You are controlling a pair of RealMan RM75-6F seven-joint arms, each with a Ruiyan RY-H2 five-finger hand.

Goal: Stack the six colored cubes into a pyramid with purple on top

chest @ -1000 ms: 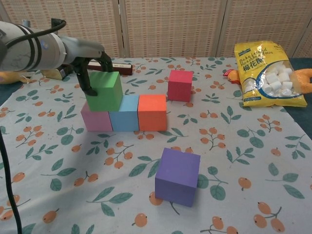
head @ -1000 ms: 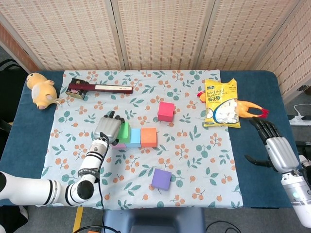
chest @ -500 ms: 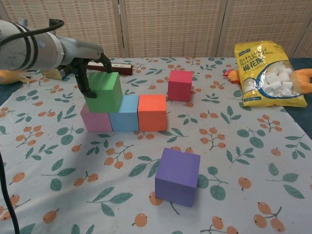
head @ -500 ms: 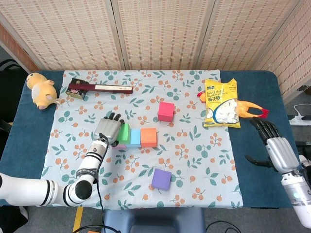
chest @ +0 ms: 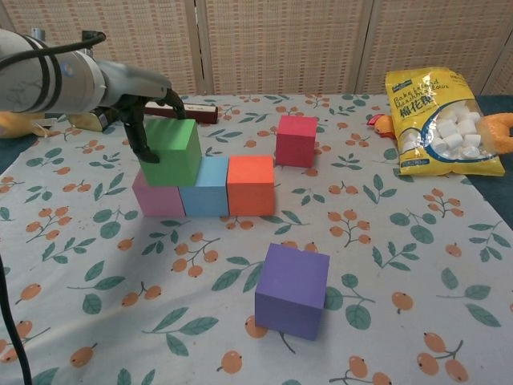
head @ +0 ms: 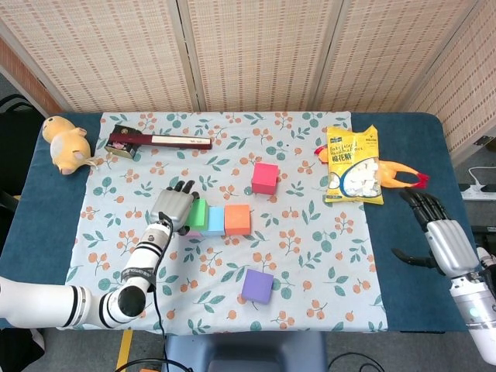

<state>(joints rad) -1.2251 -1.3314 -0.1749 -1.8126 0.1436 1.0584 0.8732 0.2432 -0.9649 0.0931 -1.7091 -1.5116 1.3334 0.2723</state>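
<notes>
Left robot hand [chest: 148,120] apparently still grips green cube [chest: 171,151].

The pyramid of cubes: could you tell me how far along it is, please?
Done: the pink cube, blue cube and orange cube form the bottom row. In hand: the left hand holds the green cube on that row. Left: the red cube and purple cube sit loose.

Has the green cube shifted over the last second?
Barely. The green cube, gripped by the left hand, hardly moved against the pink cube, and sits over the pink and blue cube.
</notes>
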